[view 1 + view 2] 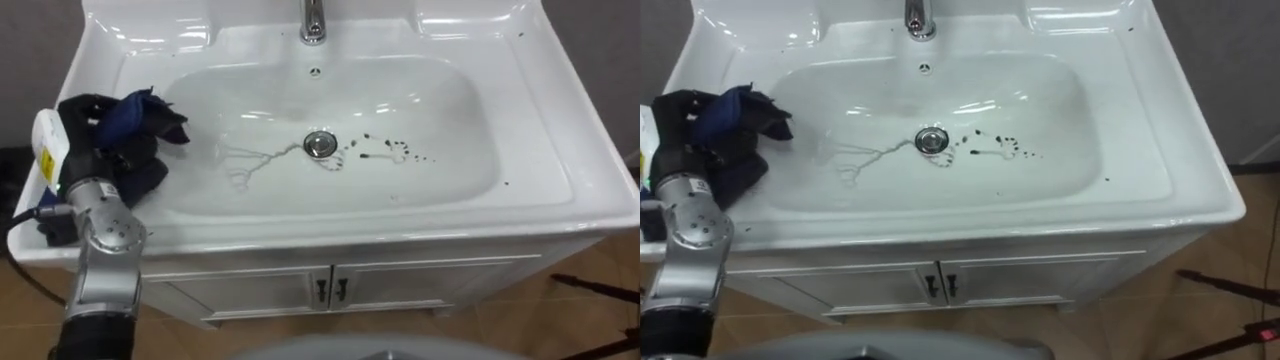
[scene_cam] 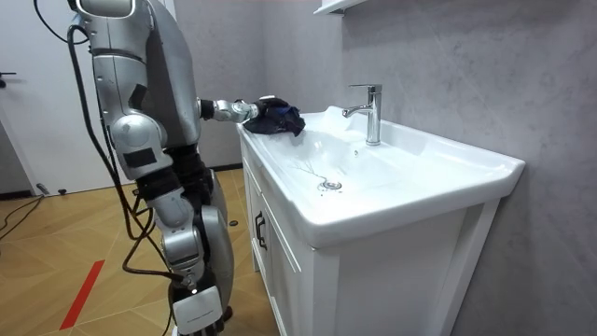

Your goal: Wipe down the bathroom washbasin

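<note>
Reaching over the basin's (image 1: pixel 560 175) left rim, the left hand (image 1: pixel 97 150) clutches a dark cloth (image 1: pixel 148 114)

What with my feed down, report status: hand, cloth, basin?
Left hand at left rim of basin, cloth bunched over it. Dark specks right of drain, not yet wiped. Nothing blocking the bowl.

No readable text, label, brand or number anywhere, white basin (image 1: pixel 560 160), tap (image 1: pixel 313 20), cabinet doors (image 1: pixel 400 285) all unmarked
</note>
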Available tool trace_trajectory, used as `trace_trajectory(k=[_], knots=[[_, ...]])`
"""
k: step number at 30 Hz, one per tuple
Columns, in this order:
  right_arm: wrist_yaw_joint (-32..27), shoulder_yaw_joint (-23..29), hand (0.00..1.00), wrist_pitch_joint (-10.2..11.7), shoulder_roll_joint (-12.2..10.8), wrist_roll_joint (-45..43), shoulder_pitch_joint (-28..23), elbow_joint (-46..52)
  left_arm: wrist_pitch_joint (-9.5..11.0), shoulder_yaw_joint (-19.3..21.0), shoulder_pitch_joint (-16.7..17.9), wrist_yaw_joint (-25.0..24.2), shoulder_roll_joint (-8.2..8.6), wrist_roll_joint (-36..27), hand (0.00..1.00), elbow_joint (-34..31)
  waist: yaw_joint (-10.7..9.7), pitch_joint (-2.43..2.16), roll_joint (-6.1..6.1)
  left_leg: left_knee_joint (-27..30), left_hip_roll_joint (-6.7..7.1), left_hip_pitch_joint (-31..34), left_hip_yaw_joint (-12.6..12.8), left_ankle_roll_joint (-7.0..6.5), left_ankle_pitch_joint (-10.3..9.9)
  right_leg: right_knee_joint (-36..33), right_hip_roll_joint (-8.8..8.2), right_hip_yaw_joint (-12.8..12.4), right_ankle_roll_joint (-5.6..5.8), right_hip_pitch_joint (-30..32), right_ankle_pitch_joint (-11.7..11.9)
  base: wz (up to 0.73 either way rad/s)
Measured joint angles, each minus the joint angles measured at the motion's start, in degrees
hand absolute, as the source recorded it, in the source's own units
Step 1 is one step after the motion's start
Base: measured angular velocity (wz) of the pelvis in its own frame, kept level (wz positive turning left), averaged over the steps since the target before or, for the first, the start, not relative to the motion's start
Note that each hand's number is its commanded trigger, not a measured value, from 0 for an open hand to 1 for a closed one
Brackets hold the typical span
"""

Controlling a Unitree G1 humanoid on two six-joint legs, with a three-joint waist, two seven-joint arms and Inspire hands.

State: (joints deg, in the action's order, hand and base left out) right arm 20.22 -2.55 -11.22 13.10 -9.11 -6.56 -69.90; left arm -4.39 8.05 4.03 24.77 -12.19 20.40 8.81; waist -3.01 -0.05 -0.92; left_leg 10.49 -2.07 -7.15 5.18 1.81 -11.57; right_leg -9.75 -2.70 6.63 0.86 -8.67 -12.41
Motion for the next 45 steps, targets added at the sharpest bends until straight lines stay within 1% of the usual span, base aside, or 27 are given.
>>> trace_trajectory(k=[2,4,6,10,15,22,27,31,32,34,35,36,38,39,40,43,45], knots=[[0.05,0.0,0.0,0.62,-0.01,0.0,-0.23,-0.03,0.34,-0.09,-0.01,0.07,0.13,0.55,1.0,-2.34,-0.14,0.04,0.11,0.02,0.0,0.01,-0.01,0.0,0.0,0.02,-0.01,0.02,-0.02,-0.01,-0.01,0.0],[0.54,-0.01,0.0,1.36,-0.08,-0.02,-0.27,-0.59,1.26,-0.5,-0.01,0.26,0.2,0.58,1.0,-4.33,-0.33,0.23,0.52,0.26,0.04,0.12,-0.02,0.0,0.0,0.02,-0.06,0.02,-0.04,0.04,-0.09,0.0],[0.56,0.02,0.0,1.93,-0.49,-0.01,-0.24,-1.27,1.35,-1.22,-0.02,0.49,0.21,0.58,1.0,-6.41,-0.76,0.23,0.64,0.43,0.03,0.66,-0.46,0.0,0.0,0.07,-0.06,0.18,-0.1,0.54,-0.19,0.04],[0.45,0.01,0.0,3.08,-1.08,0.01,-0.1,-3.75,3.05,-1.71,-0.03,0.73,0.2,1.23,1.0,-9.51,-1.55,0.21,0.65,0.42,0.03,0.78,-0.61,0.0,0.0,0.08,-0.07,0.59,-0.14,0.5,-0.21,0.04],[0.45,-0.04,0.0,2.92,-1.7,0.08,-0.16,-6.3,3.16,-4.2,-0.03,0.91,0.21,4.34,1.0,-10.02,-1.53,0.21,0.57,0.42,0.03,0.73,-0.61,0.0,0.0,0.01,-0.07,0.6,-0.14,0.48,-0.21,0.0],[0.38,-0.73,0.0,2.5,-1.91,0.16,-0.01,-6.63,3.12,-6.56,-0.18,-0.45,0.18,5.22,1.0,-10.05,-1.76,0.22,0.62,0.43,-0.04,0.55,-0.03,0.0,0.0,-0.09,-0.06,-0.07,-0.1,0.67,-0.14,-0.04],[-0.04,-1.25,0.0,2.6,-1.88,2.37,0.41,-6.39,3.1,-11.3,-0.28,-2.11,-0.03,5.21,1.0,-10.34,-2.5,0.3,1.21,0.35,-0.06,1.29,-0.02,0.0,0.0,0.09,-0.03,0.25,-0.05,1.06,-0.02,0.03],[-0.1,-1.26,0.0,3.12,-1.87,2.51,1.08,-6.89,3.13,-13.19,-0.43,-3.94,-0.05,5.21,1.0,-11.05,-3.7,0.25,1.8,0.37,-0.06,1.56,-0.11,0.0,0.01,-0.05,-0.02,0.4,-0.14,1.16,0.09,0.01],[-0.1,-1.26,0.0,3.12,-1.85,2.52,1.14,-6.9,3.13,-13.34,-0.5,-4.16,-0.06,5.19,1.0,-11.05,-3.84,0.25,1.8,0.37,-0.06,1.52,-0.11,0.0,0.01,-0.03,-0.02,0.4,-0.14,1.09,0.09,0.0],[-0.1,-1.29,0.0,3.3,-1.84,2.54,1.43,-6.89,3.14,-13.93,-0.61,-4.37,-0.09,5.18,1.0,-11.02,-4.76,0.42,1.74,0.41,-0.08,1.41,0.11,0.0,0.01,0.12,0.0,0.46,-0.15,0.85,0.08,0.0],[-0.11,-1.28,0.0,3.5,-1.84,2.53,1.51,-6.85,3.14,-14.04,-0.68,-4.57,-0.09,5.19,1.0,-11.01,-4.77,0.47,1.71,0.44,-0.12,1.41,0.3,0.0,0.01,0.13,0.01,0.37,-0.15,0.88,0.08,-0.04],[-0.12,-1.28,0.0,3.72,-1.84,2.54,1.46,-6.77,3.14,-14.25,-1.05,-5.07,-0.28,5.29,1.0,-10.83,-4.79,0.69,1.61,0.64,-0.18,1.43,0.73,0.0,0.01,0.1,0.02,0.09,-0.16,0.94,0.08,-0.08],[-0.25,-1.26,0.0,3.66,-1.75,2.3,1.57,-6.73,3.22,-14.92,-1.93,-5.25,-0.84,5.32,1.0,-9.51,-4.81,0.97,1.7,0.93,-0.19,1.49,1.11,0.0,0.0,0.11,-0.03,-0.13,-0.16,0.96,0.07,-0.08],[-0.5,-1.26,0.0,3.65,-1.74,2.24,1.46,-6.71,3.19,-15.03,-2.4,-5.52,-0.82,6.38,1.0,-8.55,-4.91,1.05,1.84,0.91,-0.18,1.51,1.21,0.0,0.0,0.08,-0.03,-0.39,-0.16,1.09,0.06,-0.09],[-0.79,-1.26,0.0,3.65,-1.76,2.17,1.38,-6.65,3.2,-15.03,-2.98,-5.58,-0.83,8.7,1.0,-7.33,-4.98,1.15,1.96,0.9,-0.21,1.56,1.41,0.0,0.0,-0.01,-0.01,-0.61,-0.16,1.31,0.06,-0.07],[-1.54,-1.25,0.0,3.63,-1.73,2.1,0.94,-6.4,3.08,-14.99,-4.41,-5.69,-0.83,12.39,1.0,-3.62,-5.03,1.12,2.08,0.93,-0.31,1.56,2.5,0.0,0.0,-0.12,0.01,-1.14,-0.16,1.63,0.06,-0.09],[-1.7,-1.18,0.0,3.65,-1.72,1.98,0.94,-5.92,2.89,-14.98,-4.96,-6.41,-0.83,14.62,1.0,-1.55,-5.42,1.11,2.08,0.93,-0.31,1.66,2.5,0.0,0.0,-0.16,0.02,-1.22,-0.16,1.75,0.06,-0.03]])
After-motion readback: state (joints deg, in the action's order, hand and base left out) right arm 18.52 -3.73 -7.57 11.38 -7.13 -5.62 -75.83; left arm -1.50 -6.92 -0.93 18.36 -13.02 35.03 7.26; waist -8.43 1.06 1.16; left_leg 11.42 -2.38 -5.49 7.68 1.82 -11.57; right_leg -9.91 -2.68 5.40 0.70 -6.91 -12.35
